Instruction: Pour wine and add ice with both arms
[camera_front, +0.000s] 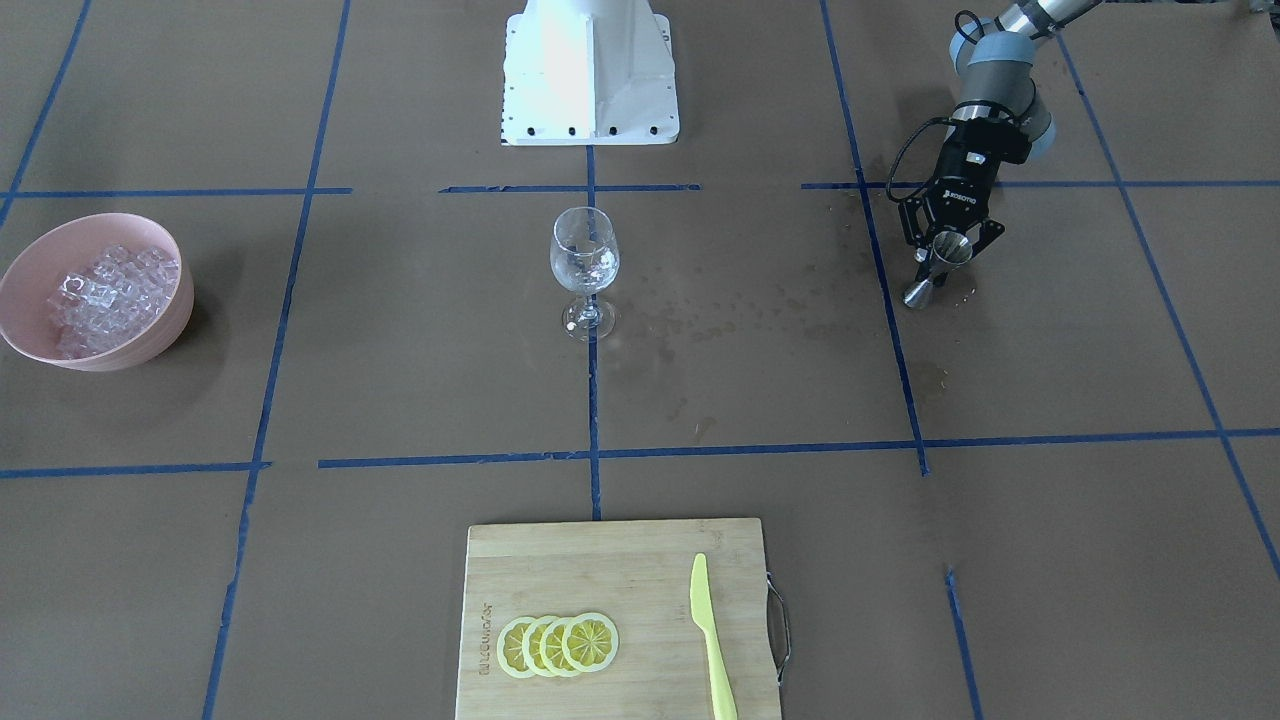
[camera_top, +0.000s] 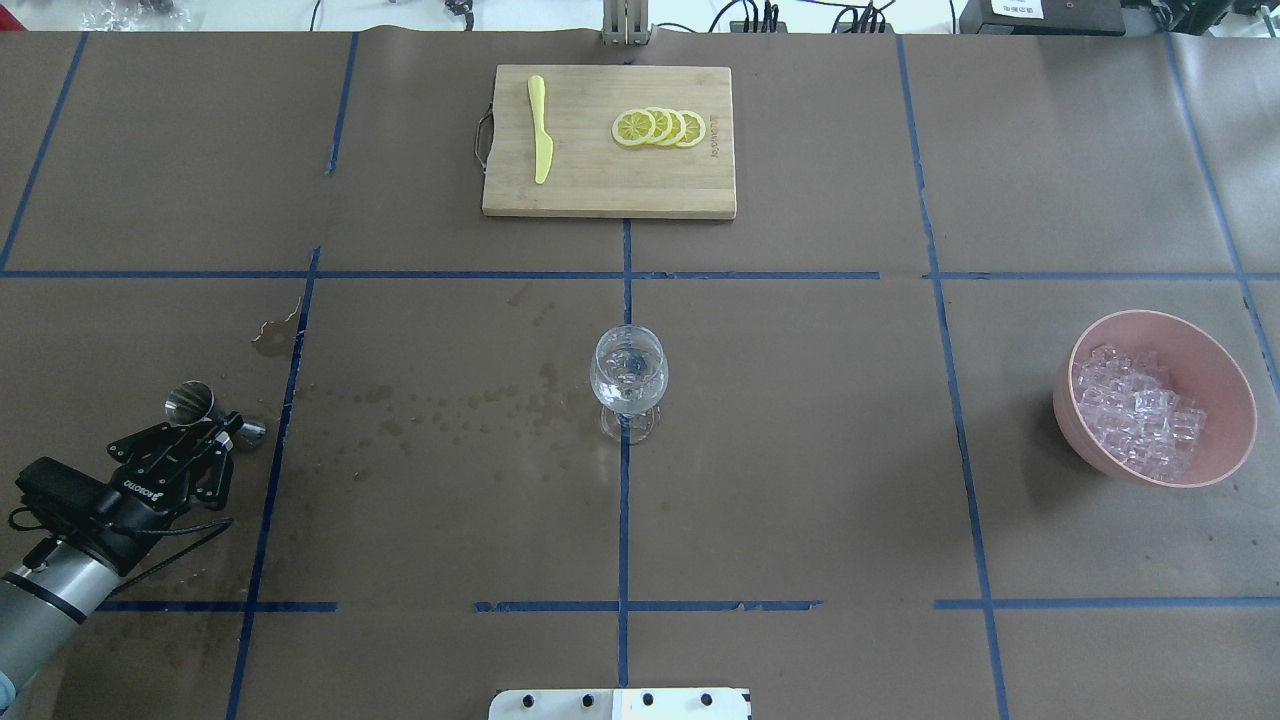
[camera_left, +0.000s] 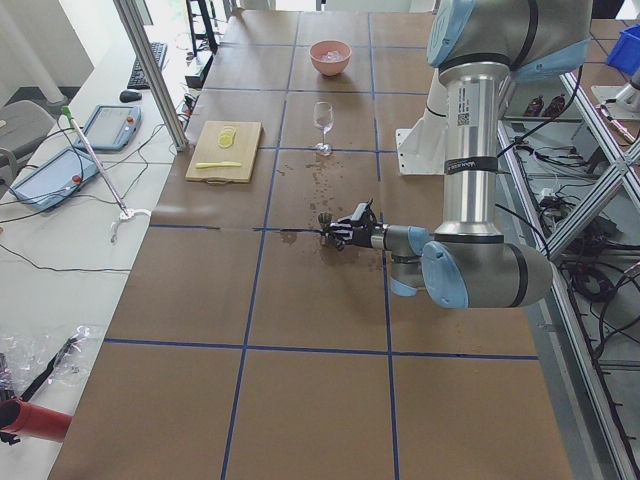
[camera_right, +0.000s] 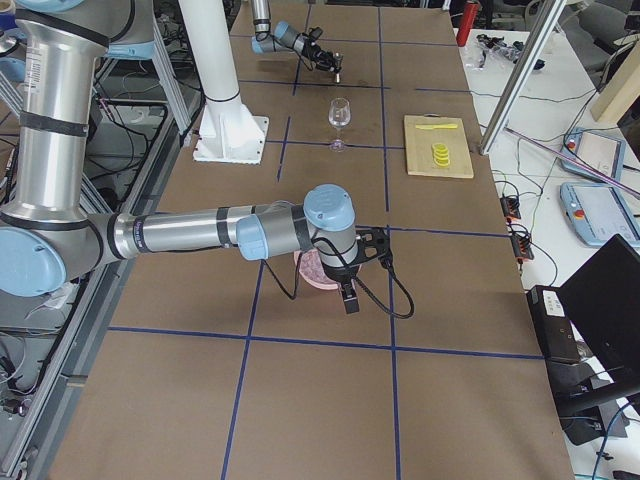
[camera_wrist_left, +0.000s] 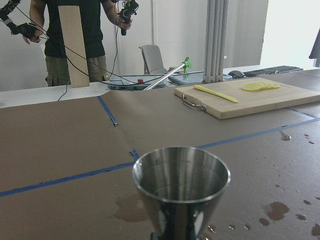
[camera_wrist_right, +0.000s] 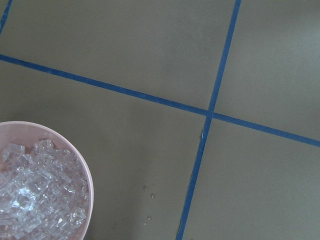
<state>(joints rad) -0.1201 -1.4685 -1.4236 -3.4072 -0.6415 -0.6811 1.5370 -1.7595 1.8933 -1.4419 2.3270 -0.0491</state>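
Note:
My left gripper (camera_front: 946, 266) is at the table's left side, shut on a steel jigger (camera_front: 938, 270) that stands upright with its foot at table level. The overhead view shows the same gripper (camera_top: 222, 440) and jigger (camera_top: 192, 403). The jigger's cup (camera_wrist_left: 181, 185) is at the lower middle of the left wrist view and looks empty. A clear wine glass (camera_top: 628, 375) stands at the table's centre. The ice (camera_top: 1140, 412) is heaped in a pink bowl (camera_top: 1228, 400) at the right. My right gripper (camera_right: 347, 302) points down beside the bowl, seen only in the exterior right view; it is open.
A bamboo cutting board (camera_top: 600, 190) at the far side carries a yellow knife (camera_top: 540, 130) and lemon slices (camera_top: 660, 128). Wet spill marks (camera_top: 440, 405) lie between jigger and glass. The white robot base (camera_front: 590, 80) stands at the near edge.

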